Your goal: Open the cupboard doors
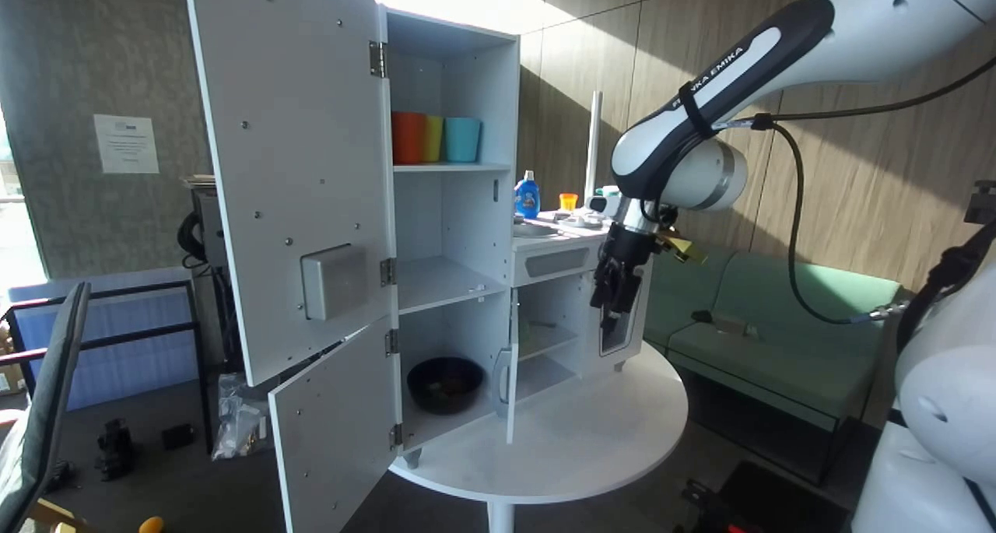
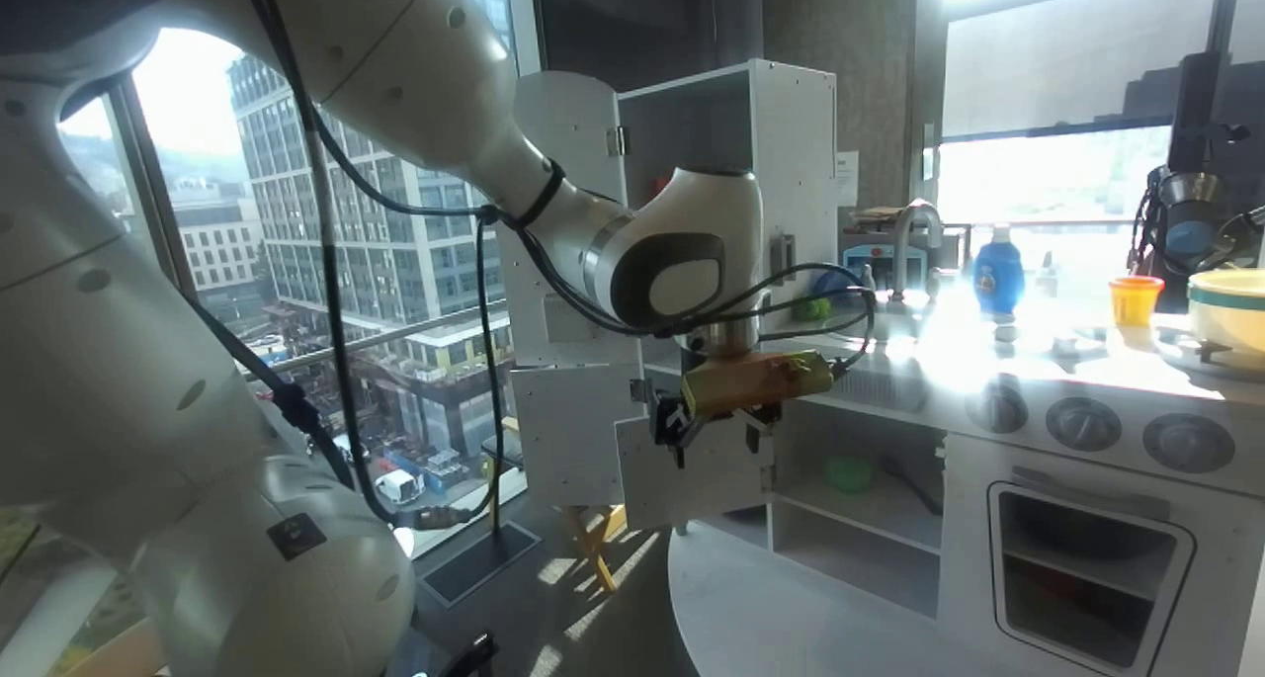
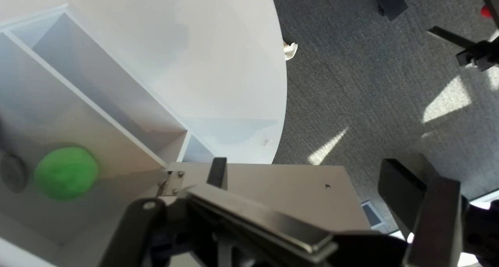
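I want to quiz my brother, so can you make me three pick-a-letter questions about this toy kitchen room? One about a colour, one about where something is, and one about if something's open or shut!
1. What colour is the sofa?
A, red
B, green
C, purple

2. Where does the blue bottle stand?
A, on the sofa
B, under the sofa
C, on the counter

3. How is the tall cupboard door?
A, swung open
B, shut
C, missing

Right letters:
1 B: its back and seat look pale green in an exterior view.
2 C: both exterior views show it standing there.
3 A: it hangs out to the side on its hinges, and the cups inside are in plain sight.
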{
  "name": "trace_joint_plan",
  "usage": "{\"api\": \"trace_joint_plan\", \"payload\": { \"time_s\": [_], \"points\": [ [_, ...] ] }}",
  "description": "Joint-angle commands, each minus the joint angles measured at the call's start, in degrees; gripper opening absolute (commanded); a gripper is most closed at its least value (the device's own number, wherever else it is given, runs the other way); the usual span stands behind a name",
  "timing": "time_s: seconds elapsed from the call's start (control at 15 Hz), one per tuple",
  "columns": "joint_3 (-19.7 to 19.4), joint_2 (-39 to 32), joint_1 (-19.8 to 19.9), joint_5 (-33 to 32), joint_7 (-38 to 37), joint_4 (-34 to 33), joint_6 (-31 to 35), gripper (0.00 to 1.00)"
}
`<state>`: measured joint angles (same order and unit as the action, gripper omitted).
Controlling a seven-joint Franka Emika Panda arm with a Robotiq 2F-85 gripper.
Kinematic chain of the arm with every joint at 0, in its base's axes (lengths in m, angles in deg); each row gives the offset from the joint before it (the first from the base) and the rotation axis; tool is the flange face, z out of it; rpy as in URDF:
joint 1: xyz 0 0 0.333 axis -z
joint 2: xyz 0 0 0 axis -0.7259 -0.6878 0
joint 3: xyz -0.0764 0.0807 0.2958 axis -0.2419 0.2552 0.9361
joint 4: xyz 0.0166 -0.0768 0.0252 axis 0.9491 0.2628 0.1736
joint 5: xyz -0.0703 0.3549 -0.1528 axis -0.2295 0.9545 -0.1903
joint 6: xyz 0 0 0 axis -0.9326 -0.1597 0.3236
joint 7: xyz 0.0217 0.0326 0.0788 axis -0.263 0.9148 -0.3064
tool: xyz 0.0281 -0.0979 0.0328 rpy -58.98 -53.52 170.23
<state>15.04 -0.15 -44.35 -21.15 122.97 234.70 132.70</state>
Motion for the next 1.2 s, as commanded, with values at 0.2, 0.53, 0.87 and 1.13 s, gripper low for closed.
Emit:
{"api": "trace_joint_plan", "payload": {
  "time_s": [0.2, 0.53, 0.87, 1.13],
  "points": [
    [-6.27, -8.34, 0.08, 14.28, -3.25, -16.16, -3.83, 1.00],
    [-6.52, -15.89, 4.48, 18.79, -11.67, -21.84, -4.26, 1.00],
    [-6.36, -16.93, 9.70, 18.52, -22.82, -22.08, -2.69, 1.00],
    [-6.59, -20.76, 12.46, 20.08, -30.79, -25.20, 0.05, 1.00]
  ]
}}
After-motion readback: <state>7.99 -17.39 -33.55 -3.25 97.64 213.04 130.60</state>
